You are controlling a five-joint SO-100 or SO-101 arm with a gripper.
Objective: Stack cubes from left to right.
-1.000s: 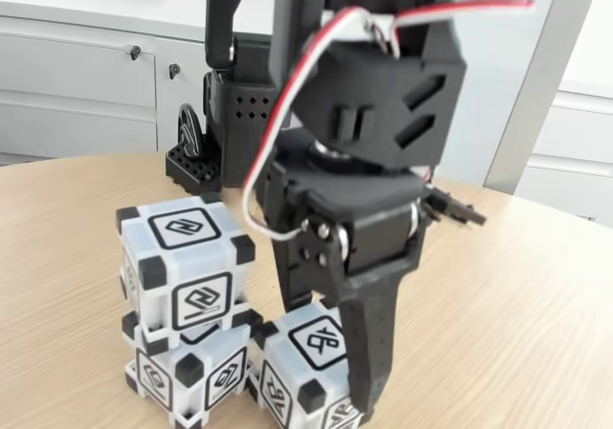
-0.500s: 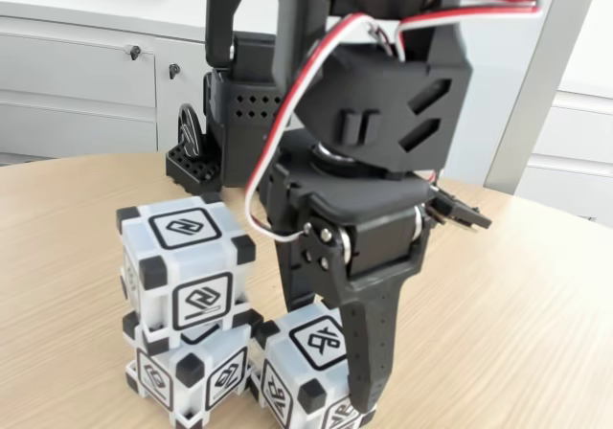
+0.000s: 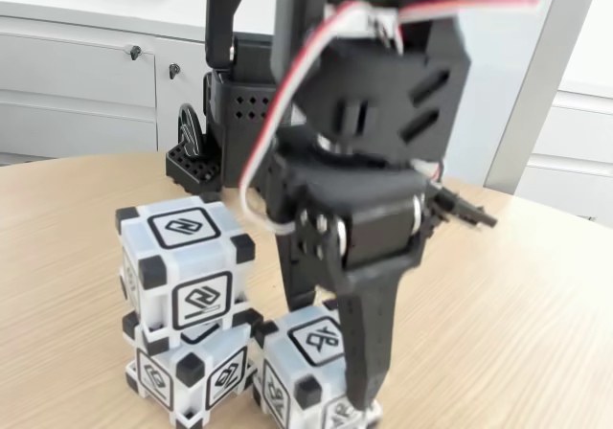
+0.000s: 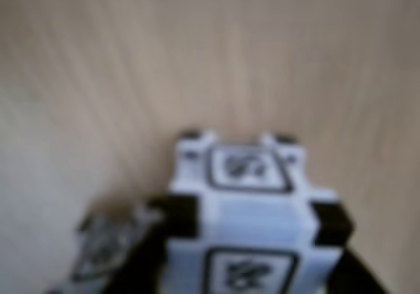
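Slightly higher than a moment ago, the black tool (image 3: 335, 395) straddles the third white plastic cube with black corners (image 3: 311, 367), apparently closed on it. It sits on the wooden surface (image 3: 517, 333), just right of two stacked matching cubes (image 3: 182, 314), ready for lifting onto them.

Three white plastic cubes with black corner blocks and black-framed line symbols on their faces. In the fixed view, one cube (image 3: 184, 261) sits upright atop a second cube (image 3: 187, 372). The third cube (image 3: 306, 367) stands just beside them, to their right.
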